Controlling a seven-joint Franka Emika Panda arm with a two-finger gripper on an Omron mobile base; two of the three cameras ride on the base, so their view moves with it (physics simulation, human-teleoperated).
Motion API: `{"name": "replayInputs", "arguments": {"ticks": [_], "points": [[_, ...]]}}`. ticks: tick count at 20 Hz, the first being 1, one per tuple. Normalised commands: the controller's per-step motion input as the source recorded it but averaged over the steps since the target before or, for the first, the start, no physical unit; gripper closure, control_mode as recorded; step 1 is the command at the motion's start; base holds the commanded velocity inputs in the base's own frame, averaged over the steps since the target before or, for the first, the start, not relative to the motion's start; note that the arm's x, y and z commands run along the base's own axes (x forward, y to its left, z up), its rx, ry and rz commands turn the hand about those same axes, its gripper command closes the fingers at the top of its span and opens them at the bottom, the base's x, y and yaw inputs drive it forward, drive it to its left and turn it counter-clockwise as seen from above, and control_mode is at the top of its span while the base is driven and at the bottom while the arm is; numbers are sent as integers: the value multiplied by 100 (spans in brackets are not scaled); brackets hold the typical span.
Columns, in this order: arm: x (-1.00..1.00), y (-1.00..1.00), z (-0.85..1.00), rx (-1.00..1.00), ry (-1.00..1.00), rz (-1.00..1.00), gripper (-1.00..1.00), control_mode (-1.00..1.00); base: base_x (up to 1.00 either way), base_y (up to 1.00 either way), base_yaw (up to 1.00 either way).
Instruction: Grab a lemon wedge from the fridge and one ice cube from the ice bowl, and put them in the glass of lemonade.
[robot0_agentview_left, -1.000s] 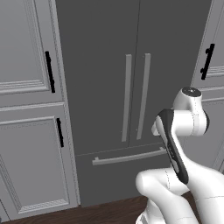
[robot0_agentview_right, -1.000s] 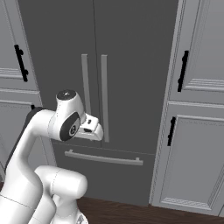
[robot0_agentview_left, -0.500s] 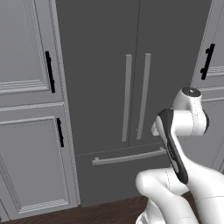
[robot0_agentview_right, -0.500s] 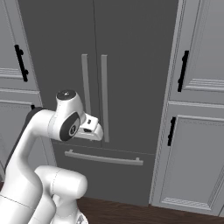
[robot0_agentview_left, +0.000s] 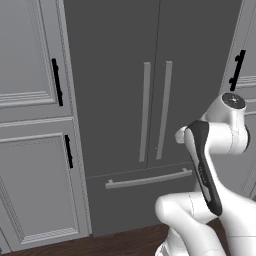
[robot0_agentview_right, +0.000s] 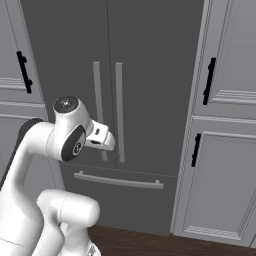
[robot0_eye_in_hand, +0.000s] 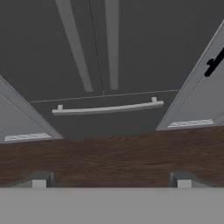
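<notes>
The fridge (robot0_agentview_left: 155, 100) stands straight ahead of the base with both upper doors closed, its two long pale handles (robot0_agentview_left: 155, 111) running side by side down the middle seam and the bottom drawer (robot0_agentview_left: 145, 200) shut below them, its horizontal bar handle (robot0_agentview_left: 148, 178) crossing the drawer front; the same dark doors (robot0_agentview_right: 110, 75) and drawer bar (robot0_agentview_right: 118, 180) show in the right base view. Light grey panelled cabinets (robot0_agentview_left: 35, 125) with black handles (robot0_agentview_left: 57, 82) flank the fridge on the left, and more of them (robot0_agentview_right: 220, 140) stand on the right. A dark wooden floor (robot0_agentview_left: 100, 245) runs along the foot of the fridge and cabinets. The arm is folded up in front of the fridge, its wrist raised at about the level of the lower ends of the door handles and apart from them. In the hand view the gripper (robot0_eye_in_hand: 111, 183) looks down at the drawer bar (robot0_eye_in_hand: 107, 108) and the strip of floor (robot0_eye_in_hand: 112, 153), its two fingertips (robot0_eye_in_hand: 38, 181) standing far apart at the bottom corners with nothing between them, so the pincer is released and empty. Compared with the earlier frames only the wrist has shifted a little: the arm is still folded, the base has not driven, and the fridge doors remain closed
</notes>
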Motion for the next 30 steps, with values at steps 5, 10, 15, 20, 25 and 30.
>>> {"name": "replayInputs", "arguments": {"ticks": [5, 10, 15, 20, 25, 30], "points": [[14, 6, 100, -3, -26, -2, -100, -100, 0, 0, 0], [22, 14, 100, -8, -25, -5, -100, -100, 0, 0, 0], [36, 6, 85, -5, -17, 0, -100, -100, 0, 0, 0], [80, 0, -48, 1, -14, 0, -100, -100, 0, 0, 0], [96, -4, -75, 12, -8, 0, -100, -100, 0, 0, 0], [71, -23, -6, 9, 15, 0, -100, -100, 0, 0, 0]]}}
